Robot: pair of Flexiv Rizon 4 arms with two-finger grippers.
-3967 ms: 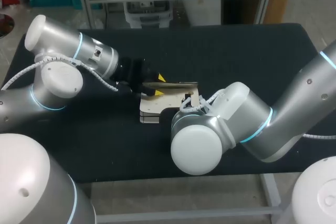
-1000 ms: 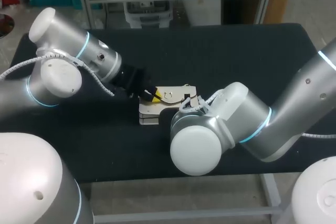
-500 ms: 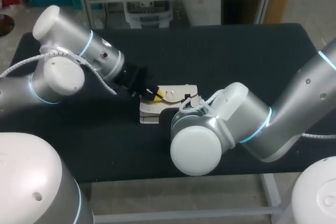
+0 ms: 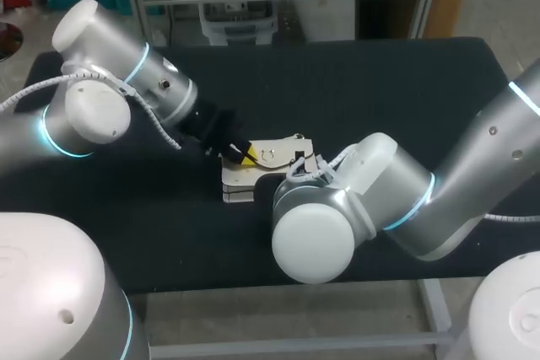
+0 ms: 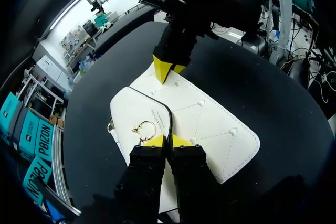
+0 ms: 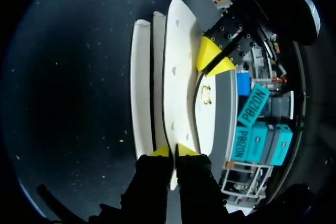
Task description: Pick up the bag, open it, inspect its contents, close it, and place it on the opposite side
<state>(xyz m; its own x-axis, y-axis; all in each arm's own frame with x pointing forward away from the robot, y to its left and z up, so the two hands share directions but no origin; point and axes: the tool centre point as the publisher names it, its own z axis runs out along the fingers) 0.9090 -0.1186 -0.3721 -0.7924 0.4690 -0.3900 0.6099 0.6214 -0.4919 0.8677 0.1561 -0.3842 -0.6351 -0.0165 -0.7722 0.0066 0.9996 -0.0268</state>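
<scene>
On black table (image 4: 380, 82), flat white quilted bag (image 4: 283, 147); L gripper (image 5: 167, 141) & R gripper (image 6: 172, 151) pinch its edges.

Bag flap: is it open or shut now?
Shut, or nearly: the black-edged flap of the white quilted bag lies flat on its body in the left wrist view. Whether its gold ring clasp is latched, cannot tell.

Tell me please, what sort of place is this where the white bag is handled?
Probably a robotics lab or test bench, though I cannot be sure. The left gripper and the right gripper, both on large robot arms, hold one white bag on a black table, as in a staged trial.
</scene>
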